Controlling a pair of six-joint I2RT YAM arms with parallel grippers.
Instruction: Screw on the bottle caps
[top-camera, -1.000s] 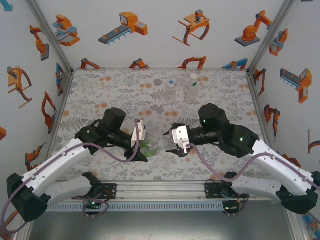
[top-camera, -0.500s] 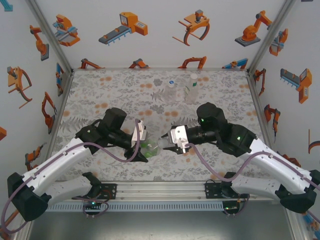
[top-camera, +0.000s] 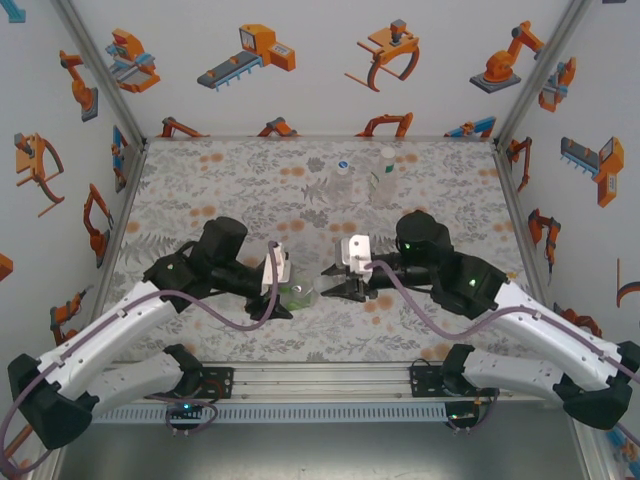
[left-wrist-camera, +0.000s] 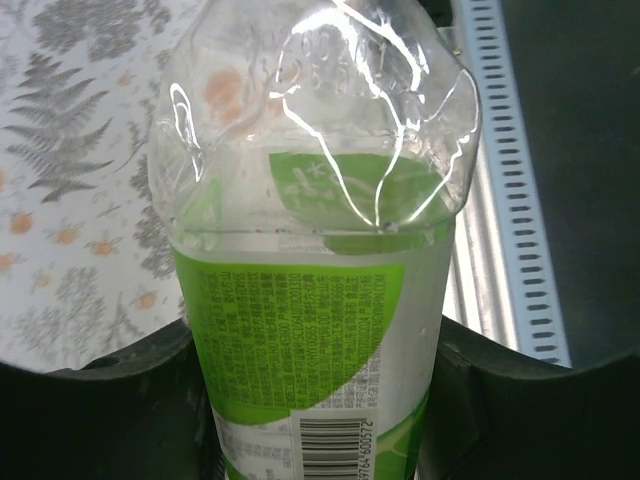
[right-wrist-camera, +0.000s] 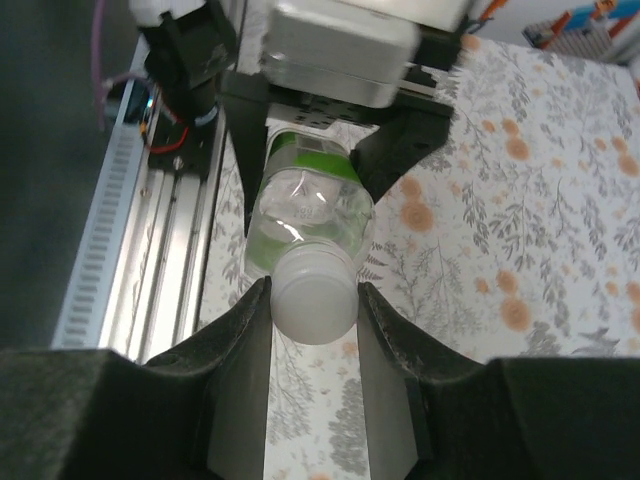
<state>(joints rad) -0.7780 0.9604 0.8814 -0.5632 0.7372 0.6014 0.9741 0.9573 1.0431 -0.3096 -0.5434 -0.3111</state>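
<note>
The left gripper (top-camera: 282, 297) clamps the bottle (left-wrist-camera: 320, 150) near the table's (top-camera: 200, 190) 6 o'clock; its green label (left-wrist-camera: 290, 330) carries a barcode (left-wrist-camera: 335, 440) and unreadably fine print. At its 3 o'clock end, the right gripper (right-wrist-camera: 313, 300) squeezes the white cap (right-wrist-camera: 313, 285).

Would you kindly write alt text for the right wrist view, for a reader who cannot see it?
The right gripper pinches a white cap on a green-labelled bottle, which the left gripper holds over the floral table.

The right claw (right-wrist-camera: 313, 290) has been closed onto the white cap (right-wrist-camera: 314, 298) of the bottle (right-wrist-camera: 305, 215), and its wrist rolled over.
</note>
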